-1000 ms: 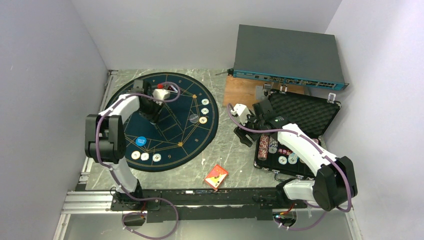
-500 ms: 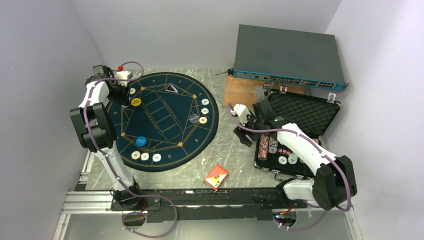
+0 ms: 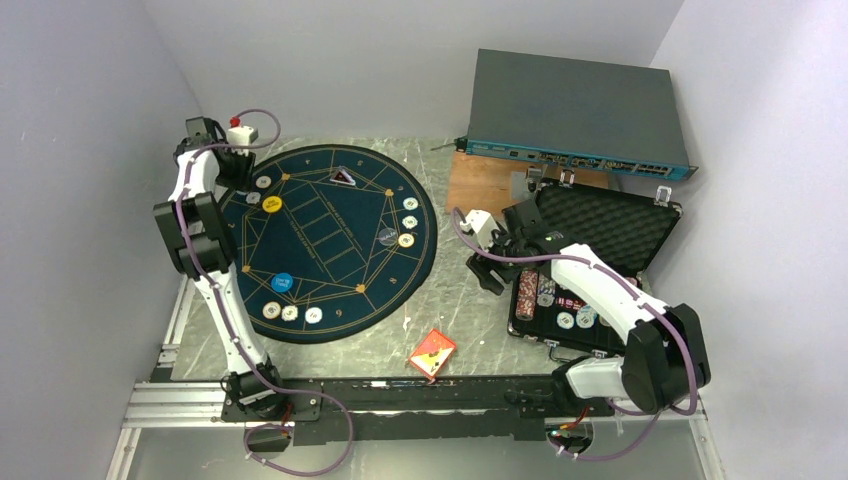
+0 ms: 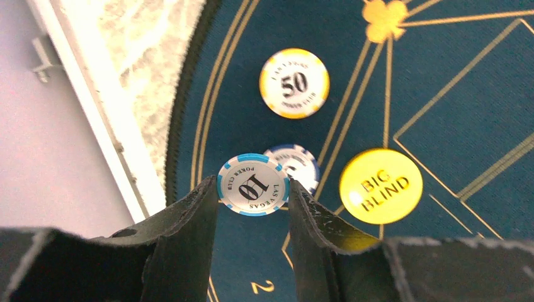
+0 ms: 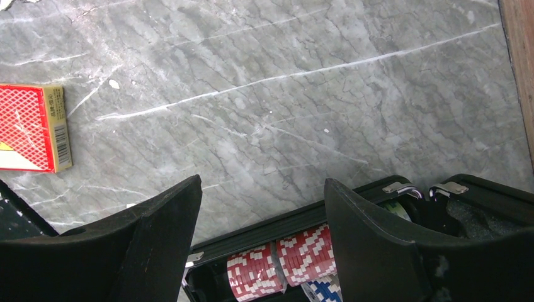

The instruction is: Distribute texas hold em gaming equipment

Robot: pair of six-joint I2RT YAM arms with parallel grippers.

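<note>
So, biggest first: from the top camera a grey marble table (image 3: 400, 330) is seen, with a flat grey rack unit (image 3: 575, 110) at the back right. A round navy mat (image 3: 320, 225) with gold lines is laid on the left half. A black foam-lined case (image 3: 610, 225) is open at the right.

The left gripper (image 3: 240, 165) is positioned at the mat's far left rim, and the right gripper (image 3: 490, 250) over the marble just left of the case. A red-backed card pack (image 3: 433, 352) is lying near the front edge, between mat and case. On the mat a yellow disc (image 3: 272, 204) and a blue disc (image 3: 282, 282) are laid well apart, with whitish chips (image 3: 290, 313) lined along the near rim.

What can't be made out from above is given by the wrist views. The left fingers (image 4: 189, 220) are shown clamped on the rim of a blue-edged "10" chip (image 4: 253, 189), which partly covers a second blue-edged chip (image 4: 302, 165). A "50" chip (image 4: 294, 83) lies beyond, and "BIG BLIND" can be read on the yellow disc. On the right wrist view the jaws are seen apart with nothing between them, above bare marble, and red-and-white chip stacks (image 5: 280, 264) are racked at the case's edge.
</note>
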